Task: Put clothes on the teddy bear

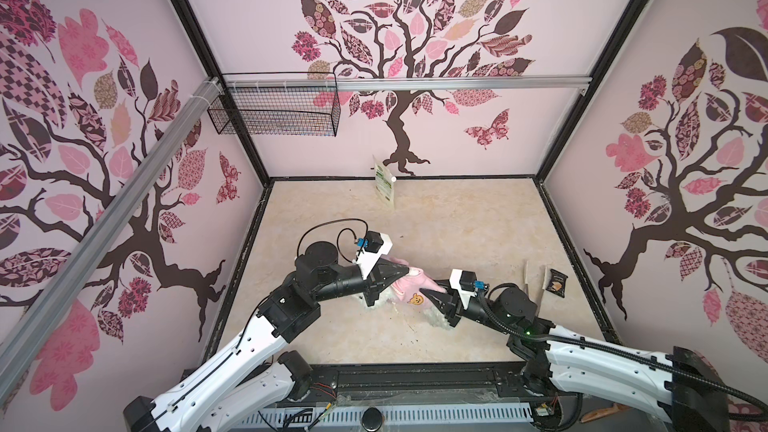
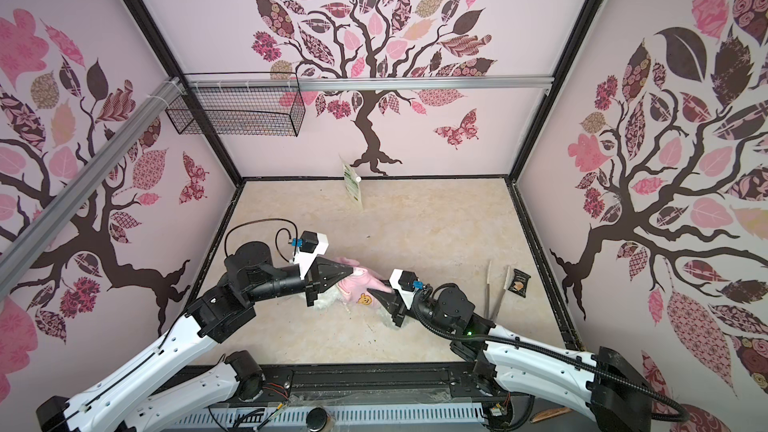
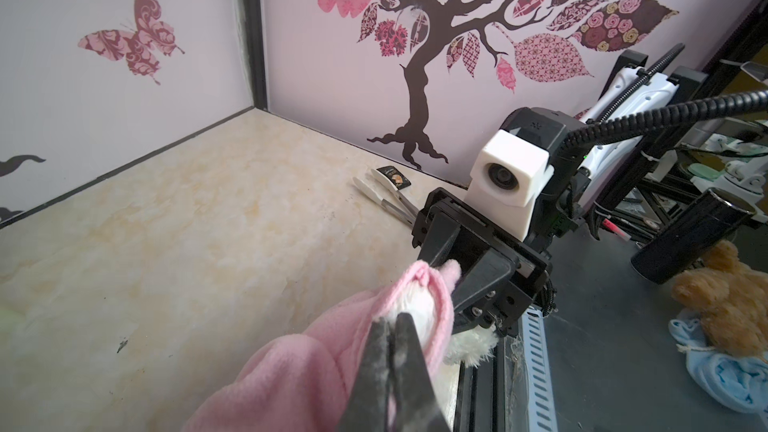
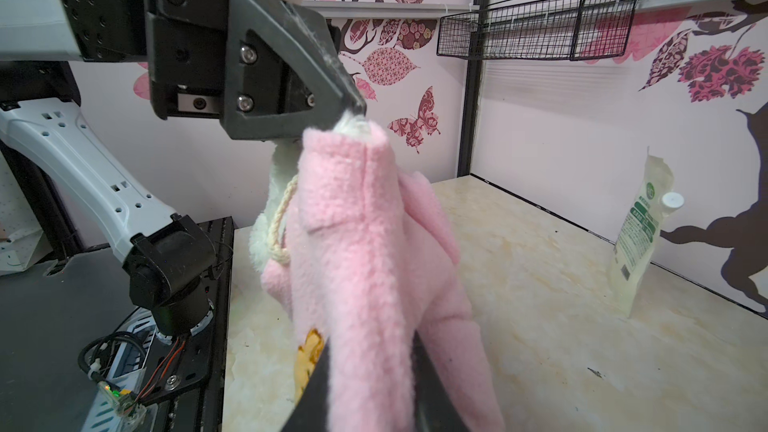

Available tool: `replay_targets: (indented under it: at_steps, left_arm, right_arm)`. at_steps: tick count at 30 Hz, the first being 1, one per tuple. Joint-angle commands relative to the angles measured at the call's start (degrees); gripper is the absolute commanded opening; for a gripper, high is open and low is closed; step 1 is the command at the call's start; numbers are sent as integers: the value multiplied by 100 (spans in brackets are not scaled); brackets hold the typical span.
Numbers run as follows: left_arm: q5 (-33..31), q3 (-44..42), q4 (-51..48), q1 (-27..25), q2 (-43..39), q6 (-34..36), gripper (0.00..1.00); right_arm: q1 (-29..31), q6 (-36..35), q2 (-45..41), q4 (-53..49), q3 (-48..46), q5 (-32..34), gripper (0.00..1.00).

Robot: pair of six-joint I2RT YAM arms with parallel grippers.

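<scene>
The teddy bear (image 1: 376,297) is partly dressed. The pink top (image 1: 409,286) is already on its body, and the bear-face patch (image 1: 416,298) shows on the front. White fur sticks out past the pink cloth on both sides in both top views. The bear hangs in the air between the two tools, above the surface (image 1: 457,222), not lying on it.

In the right wrist view, a white furry bit pokes out of the end of a pink sleeve (image 4: 353,135), right at the tip of the left tool (image 4: 353,112). So I think one arm of the bear has just come through its sleeve. What is left looks like pulling the top straight and checking the other arm. I cannot tell if the hood is on the head, because the tools hide it.

The left tool (image 3: 392,326) is squeezed all the way together. It pinches the white furry tip and the pink sleeve edge right in front of it.

The right tool (image 4: 370,371) has its two fingers only a little apart, with a thick fold of the pink top clamped between them. In the left wrist view the right tool (image 3: 446,274) bites the far end of the pink cloth, just ahead of the left tool.
</scene>
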Motion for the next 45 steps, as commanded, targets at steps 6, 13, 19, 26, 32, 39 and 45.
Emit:
replay_targets:
  at_steps: [6,13,19,26,32,39,45]
  left_arm:
    - [-711,-216,1032,882,-423,-886,0]
    - [-954,-400,1132,1375,-530,-1364,0]
    - [-307,-92,555,1409,-59,-1262,1]
    - [271,-31,426,1402,162,-996,34]
    - [998,13,109,1335,154,-292,48]
    - [931,596,-1822,418,248,1905,37]
    - [725,941,-2536,-88,410,2779,23]
  right_arm:
    - [-16,3,-20,-249,-116,203,21]
    - [-13,-2,-81,-268,-182,288,21]
    - [-13,-23,-89,-278,-200,335,21]
    - [-18,9,-41,-235,-197,372,21]
    - [-13,-86,15,-246,-119,105,21]
    - [-16,-620,236,-1155,364,-387,20]
    - [-16,-670,584,-1195,541,-713,20]
